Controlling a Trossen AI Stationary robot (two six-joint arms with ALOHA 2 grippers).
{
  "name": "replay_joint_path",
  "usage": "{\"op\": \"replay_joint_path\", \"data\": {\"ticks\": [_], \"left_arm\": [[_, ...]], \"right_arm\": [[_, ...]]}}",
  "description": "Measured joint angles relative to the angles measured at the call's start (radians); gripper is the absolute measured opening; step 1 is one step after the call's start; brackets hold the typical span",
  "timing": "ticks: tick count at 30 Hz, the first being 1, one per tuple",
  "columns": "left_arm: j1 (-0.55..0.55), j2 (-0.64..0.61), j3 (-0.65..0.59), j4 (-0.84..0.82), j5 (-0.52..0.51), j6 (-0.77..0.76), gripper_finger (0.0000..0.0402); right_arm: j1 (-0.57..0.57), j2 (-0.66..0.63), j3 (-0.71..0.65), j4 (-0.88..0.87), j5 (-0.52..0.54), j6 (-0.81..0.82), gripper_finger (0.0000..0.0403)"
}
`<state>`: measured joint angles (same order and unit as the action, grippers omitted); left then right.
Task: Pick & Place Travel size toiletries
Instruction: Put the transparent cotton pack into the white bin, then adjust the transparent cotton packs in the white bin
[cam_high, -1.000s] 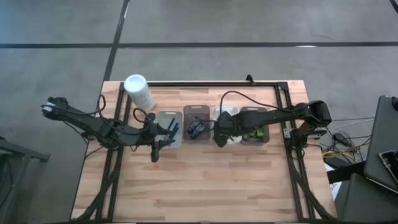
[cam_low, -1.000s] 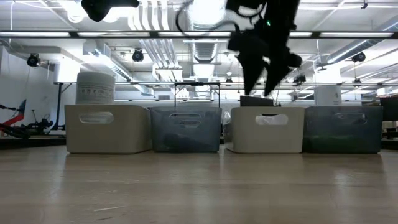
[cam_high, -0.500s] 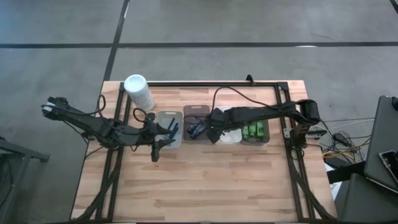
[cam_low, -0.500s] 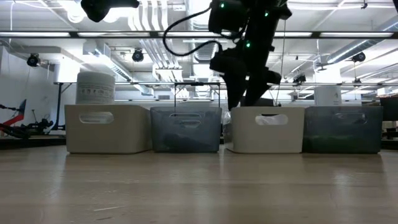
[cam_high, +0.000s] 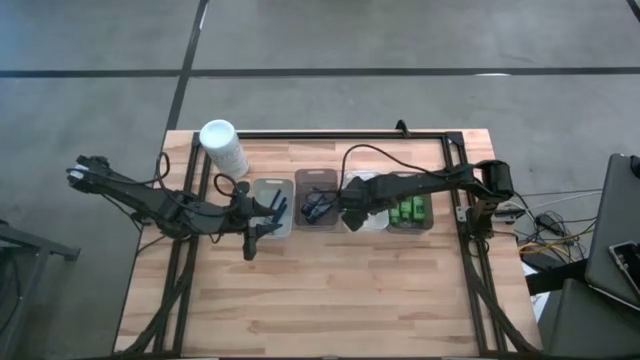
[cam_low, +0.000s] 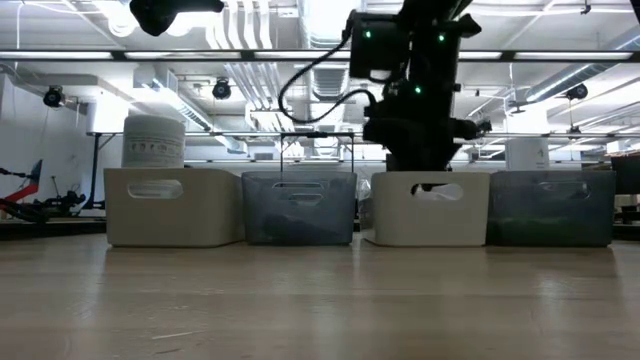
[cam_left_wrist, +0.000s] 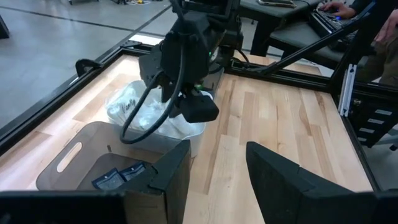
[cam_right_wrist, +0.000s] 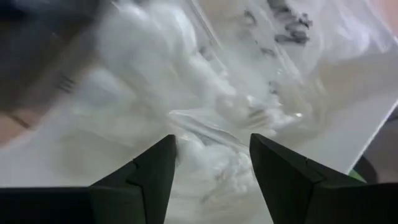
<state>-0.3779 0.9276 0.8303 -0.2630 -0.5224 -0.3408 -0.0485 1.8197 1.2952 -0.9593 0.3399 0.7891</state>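
Four trays stand in a row. The leftmost grey one holds dark blue razors (cam_high: 276, 205), and the brown one holds black sachets (cam_left_wrist: 118, 177). The white tray (cam_low: 430, 208) holds white crinkly packets (cam_right_wrist: 211, 93), and the right grey one holds green bottles (cam_high: 408, 211). My right gripper (cam_right_wrist: 211, 171) is open and points down into the white tray, just over the packets; it also shows in the high view (cam_high: 352, 206). My left gripper (cam_left_wrist: 217, 171) is open and empty beside the leftmost tray (cam_high: 262, 218). My right gripper comes from above with its open fingers (cam_right_wrist: 155, 168) on either side of a crinkly packet (cam_right_wrist: 214, 127) that lies in the white tray. Whether the fingers touch it I cannot tell.
A tall white cylindrical container (cam_high: 223, 147) stands at the far left, behind the trays. A black frame (cam_high: 330, 134) runs along the table's far edge and sides. Bare wood (cam_high: 330, 290) lies on the near side of the trays.
My right gripper has swung toward the brown tray and back, turned to point down, and gone down to the white tray's rim. My left arm has kept still.
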Motion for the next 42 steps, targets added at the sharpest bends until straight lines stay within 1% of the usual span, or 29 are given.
{"op": "replay_joint_path", "data": {"ticks": [2,5,7,10,15,19,21,25,27,30,33,35,37,42], "left_arm": [[0.000,0.000,0.000,0.000,0.000,0.000,0.0161],[0.000,0.000,0.000,0.000,0.000,0.000,0.0161],[0.000,0.000,0.000,0.000,0.000,0.000,0.0161],[0.000,0.000,0.000,0.000,0.000,0.000,0.0161],[0.000,0.000,0.000,0.000,0.000,0.000,0.0161],[0.000,0.000,0.000,0.000,0.000,0.000,0.0161],[0.000,0.000,0.000,0.000,0.000,0.000,0.0161],[0.000,0.000,0.000,0.000,0.000,0.000,0.0161],[0.000,0.000,0.000,0.000,0.000,0.000,0.0161],[0.000,0.000,0.000,0.000,-0.004,0.004,0.0161],[0.000,0.000,0.000,0.000,-0.021,0.013,0.0161],[0.000,0.000,0.000,0.000,-0.023,0.014,0.0161],[0.001,0.000,0.000,0.000,-0.023,0.014,0.0161],[0.001,0.000,0.000,0.000,-0.026,0.007,0.0161]], "right_arm": [[0.003,-0.014,0.009,0.033,-0.001,0.005,0.0198],[0.003,-0.048,0.028,0.143,-0.029,-0.019,0.0201],[-0.001,-0.066,0.031,0.215,-0.055,-0.043,0.0207],[-0.005,-0.074,0.031,0.267,-0.046,-0.095,0.0220],[-0.022,-0.033,0.007,0.257,-0.048,-0.180,0.0240],[-0.022,0.005,0.005,0.259,-0.047,-0.221,0.0247],[-0.022,0.017,0.005,0.245,-0.035,-0.230,0.0245],[-0.022,0.012,0.004,0.162,-0.018,-0.233,0.0234],[-0.022,0.008,0.004,0.098,0.007,-0.232,0.0228],[-0.022,0.008,-0.003,0.060,0.018,-0.226,0.0221],[-0.022,0.014,-0.015,0.070,0.017,-0.207,0.0220],[-0.022,0.014,-0.023,0.103,-0.005,-0.211,0.0225],[-0.022,0.014,-0.026,0.126,-0.023,-0.220,0.0232],[-0.022,0.013,-0.026,0.125,-0.030,-0.220,0.0255]]}}
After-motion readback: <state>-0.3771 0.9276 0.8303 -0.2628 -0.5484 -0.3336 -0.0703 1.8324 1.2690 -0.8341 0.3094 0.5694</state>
